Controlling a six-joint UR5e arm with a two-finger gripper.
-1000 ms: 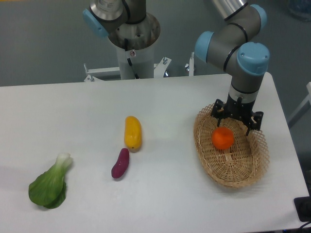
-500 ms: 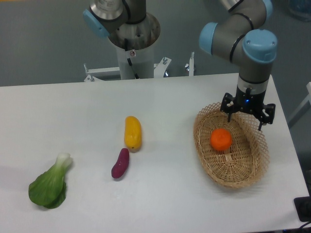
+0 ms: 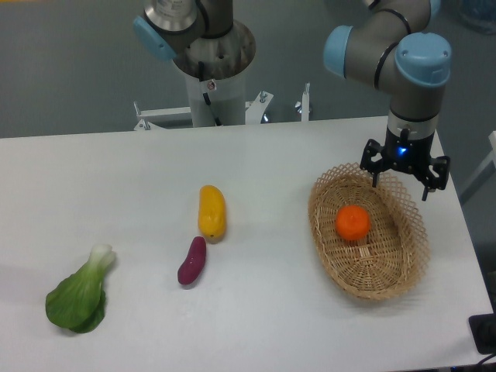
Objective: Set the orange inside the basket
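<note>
The orange (image 3: 353,222) sat inside the basket (image 3: 323,237), roughly mid-bowl, a bit toward the far-left part of the weave, resting on the straw w/ nothing touching it. Looked done to me, task-wise. Handling read: small, round, smooth skin, so I judged it light but prone to roll; firm enough to take a squeeze, though the peel could slip under hard pads. If I'd had to re-grab, I'd have gone across the widest part, fingers on opposite sides, coming from above, since the basket wall blocks any side approach. The basket itself seemed light and flexy, w/ a lacy looped rim, easy to snag or shove, so I wouldn't have pushed on it.

The gripper (image 3: 404,169) hung above the far-right rim, apart from the orange, fingers spread wide and carrying nothing.

Further left on the white table (image 3: 116,194): a yellow veg (image 3: 211,211) near centre, a purple sweet potato (image 3: 192,260) just near-left of it, and a leafy green (image 3: 77,295) well apart at the near left. All clear of the basket.
</note>
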